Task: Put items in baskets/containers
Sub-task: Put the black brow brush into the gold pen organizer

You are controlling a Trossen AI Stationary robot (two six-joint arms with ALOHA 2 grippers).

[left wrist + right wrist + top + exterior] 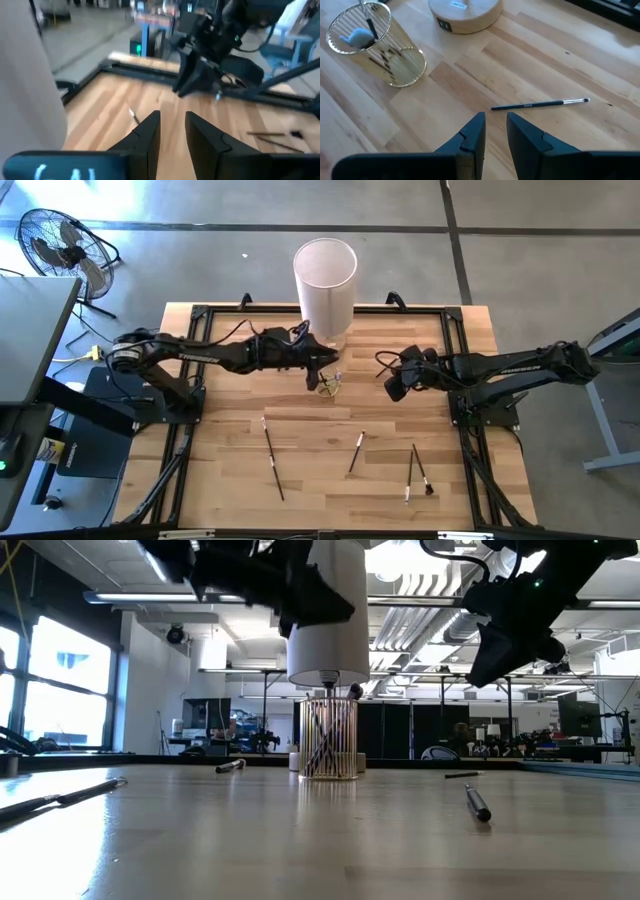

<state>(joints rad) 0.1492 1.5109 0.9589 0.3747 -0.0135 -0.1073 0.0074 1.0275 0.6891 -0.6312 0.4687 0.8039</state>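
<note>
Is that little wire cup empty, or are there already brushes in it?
Not empty. The cup stands upright with at least one dark brush inside; the low view shows thin handles through its wire bars.

A grey concrete floor (520,260) is seen, where a fan (60,245) is stood; windows (60,690) and ceiling lights (420,600) are shown.

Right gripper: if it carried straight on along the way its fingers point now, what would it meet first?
Judging by its wrist view, the right gripper points down at the table; the lone brush lies just ahead, so probably that or the bare wood beside it. The wire cup sits off to one side. Depth is unclear.
</note>
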